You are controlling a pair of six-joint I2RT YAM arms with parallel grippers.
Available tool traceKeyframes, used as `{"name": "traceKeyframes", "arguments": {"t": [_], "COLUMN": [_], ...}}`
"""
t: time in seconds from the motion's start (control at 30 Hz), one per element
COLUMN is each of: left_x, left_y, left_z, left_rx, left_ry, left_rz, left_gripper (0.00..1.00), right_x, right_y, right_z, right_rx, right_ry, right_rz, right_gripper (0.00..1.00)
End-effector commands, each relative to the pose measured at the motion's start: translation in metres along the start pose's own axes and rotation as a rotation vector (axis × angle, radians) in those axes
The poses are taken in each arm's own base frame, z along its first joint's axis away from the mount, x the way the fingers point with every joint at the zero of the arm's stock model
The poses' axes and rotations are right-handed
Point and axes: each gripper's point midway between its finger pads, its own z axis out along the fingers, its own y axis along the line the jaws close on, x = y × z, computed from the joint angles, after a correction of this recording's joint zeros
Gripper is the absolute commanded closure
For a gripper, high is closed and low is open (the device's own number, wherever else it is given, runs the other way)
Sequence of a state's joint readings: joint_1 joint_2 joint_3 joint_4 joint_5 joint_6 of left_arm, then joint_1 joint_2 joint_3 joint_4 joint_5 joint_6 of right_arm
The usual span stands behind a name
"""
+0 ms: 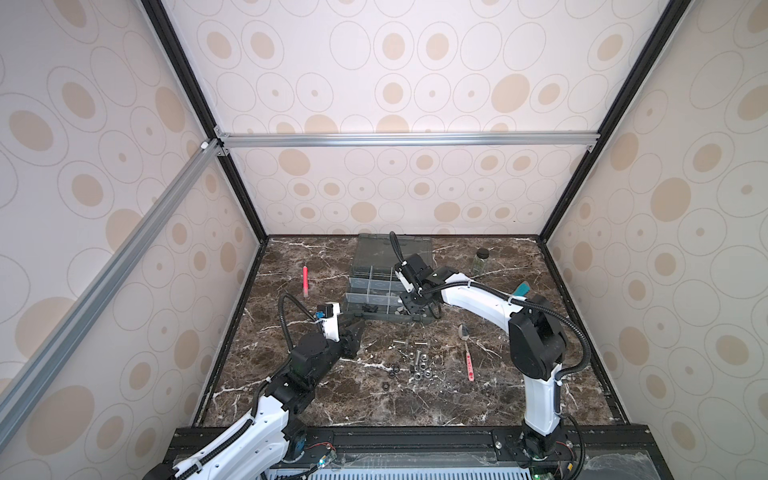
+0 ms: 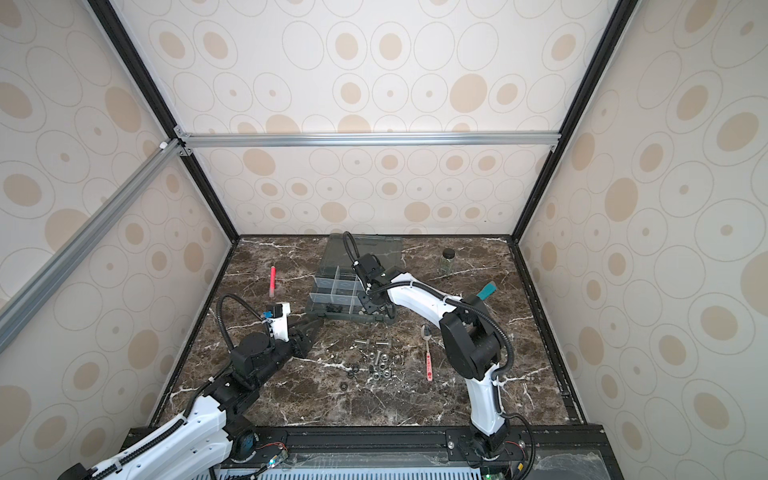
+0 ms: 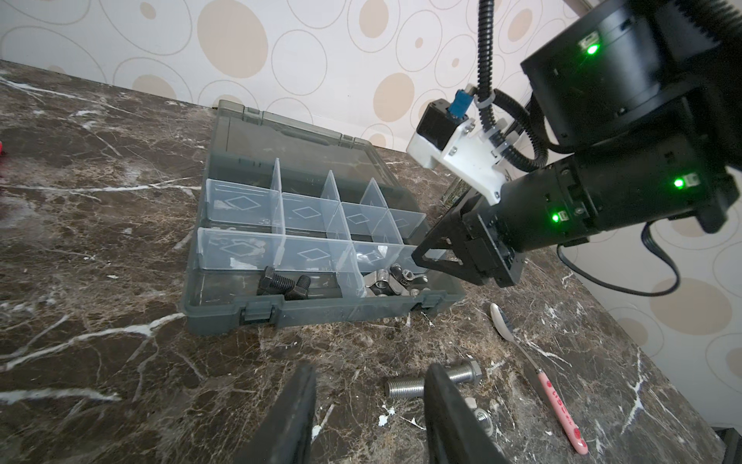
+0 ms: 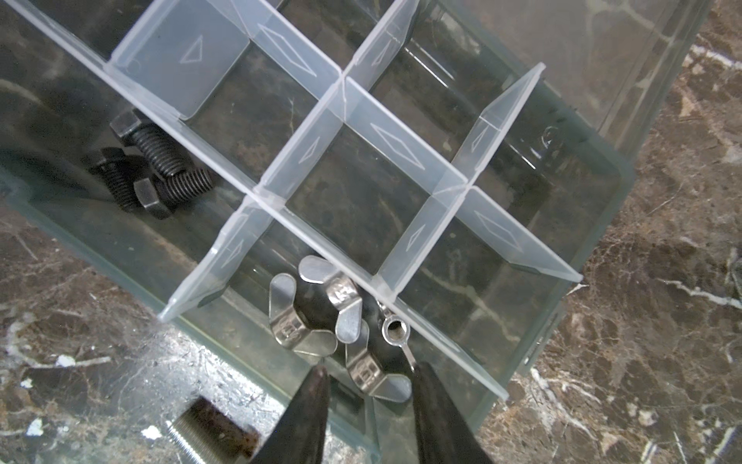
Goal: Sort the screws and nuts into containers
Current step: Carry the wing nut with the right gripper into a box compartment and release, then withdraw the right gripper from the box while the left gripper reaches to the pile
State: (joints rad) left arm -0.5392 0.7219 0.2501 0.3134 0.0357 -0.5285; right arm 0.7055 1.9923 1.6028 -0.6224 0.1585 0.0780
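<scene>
The grey organizer box (image 1: 376,318) lies open, its containers split by translucent dividers (image 4: 361,100). In a front compartment rest dark screws (image 4: 156,168). The compartment beside it holds silver wing nuts (image 4: 317,309), and my right gripper (image 4: 371,373) hangs just above them, jaws open with one wing nut lying loose below. More screws and nuts (image 1: 417,363) are scattered on the marble in front of the box. My left gripper (image 3: 371,373) hovers open and empty over the table near the box's front left. A silver screw (image 3: 405,387) lies just past one of its fingers.
A pink-handled spoon (image 1: 467,353) lies right of the loose pile. At the back right stands a black-capped glass jar (image 1: 481,261). A red pen (image 1: 305,280) lies left of the box, and a teal object (image 1: 521,289) shows behind the right arm. Patterned walls close in the table.
</scene>
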Motion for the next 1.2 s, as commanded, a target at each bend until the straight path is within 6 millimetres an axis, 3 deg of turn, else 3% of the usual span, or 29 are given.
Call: {"name": "traceKeyframes", "arguments": {"t": [0.0, 0.63, 1.17], "left_x": [-0.006, -0.009, -0.002], "left_y": [0.001, -0.004, -0.008], "left_z": [0.0, 0.0, 0.004], "left_rx": [-0.012, 0.006, 0.03], "left_ry": [-0.016, -0.01, 0.022], "left_rz": [-0.017, -0.04, -0.028], "left_gripper": [0.55, 0.55, 0.53], "right_x": [-0.006, 0.011, 0.054], "right_y": [-0.001, -0.001, -0.012], "right_z": [-0.005, -0.052, -0.075], "right_rx": [0.004, -0.065, -0.061], "right_ry": [-0.007, -0.091, -0.113], "right_rz": [-0.006, 0.085, 0.216], "right_gripper": [0.61, 0.6, 0.59]}}
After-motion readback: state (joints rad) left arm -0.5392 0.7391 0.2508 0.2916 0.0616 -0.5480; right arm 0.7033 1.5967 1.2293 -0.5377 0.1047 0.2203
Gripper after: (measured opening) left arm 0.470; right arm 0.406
